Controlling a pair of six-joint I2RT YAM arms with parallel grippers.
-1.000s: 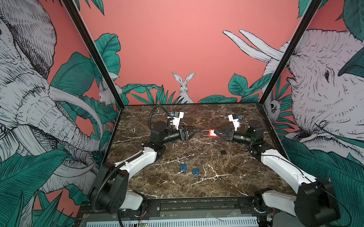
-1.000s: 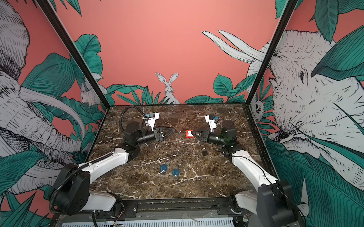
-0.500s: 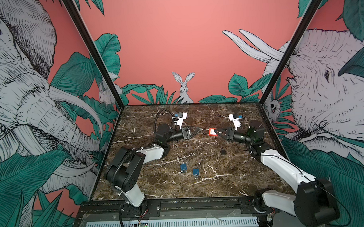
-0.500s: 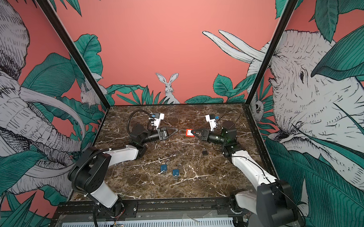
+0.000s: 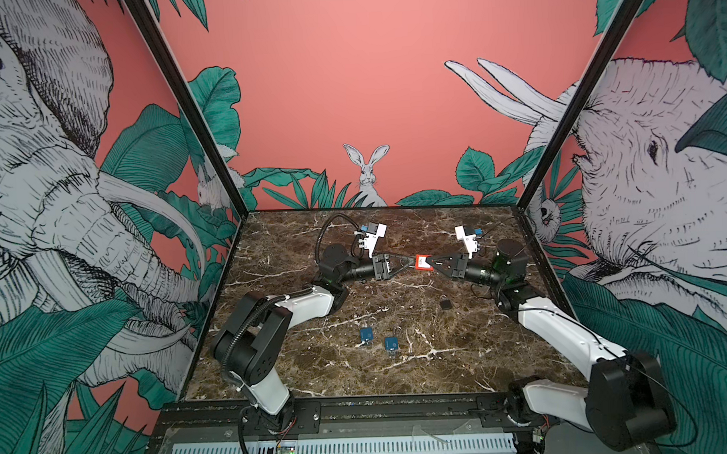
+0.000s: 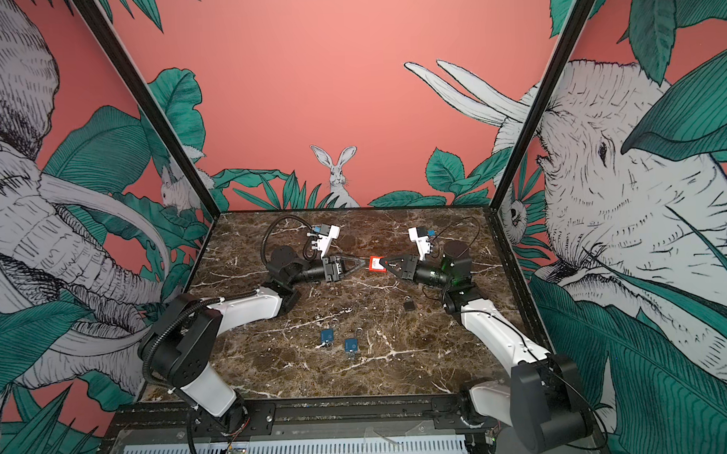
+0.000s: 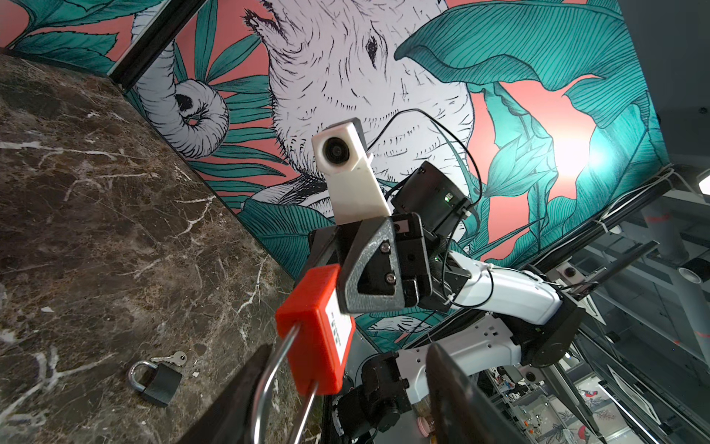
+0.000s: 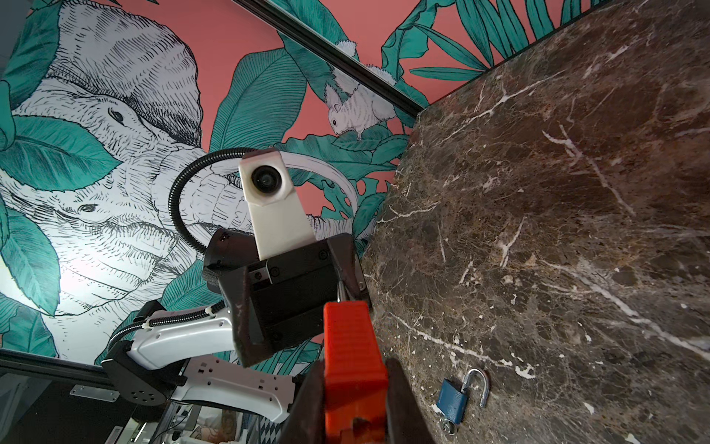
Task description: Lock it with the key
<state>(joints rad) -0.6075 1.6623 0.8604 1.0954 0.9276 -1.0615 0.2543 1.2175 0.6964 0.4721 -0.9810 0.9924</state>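
Beyond blue padlocks (image 5: 366, 335) at lower centre and a black padlock (image 5: 445, 304), the red padlock (image 5: 423, 262) sits mid-frame, clear of the table (image 5: 317, 375), body clenched in right gripper (image 5: 433, 262), left gripper (image 5: 409, 261) spread around its shackle (image 7: 276, 369); judged rigid, light, slick plastic, so hold flat faces.

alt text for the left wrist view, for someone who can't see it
The right gripper holds a red padlock, its silver shackle pointing toward the camera between the open fingers of the left gripper. A black padlock and a small key lie on the brown marble table.
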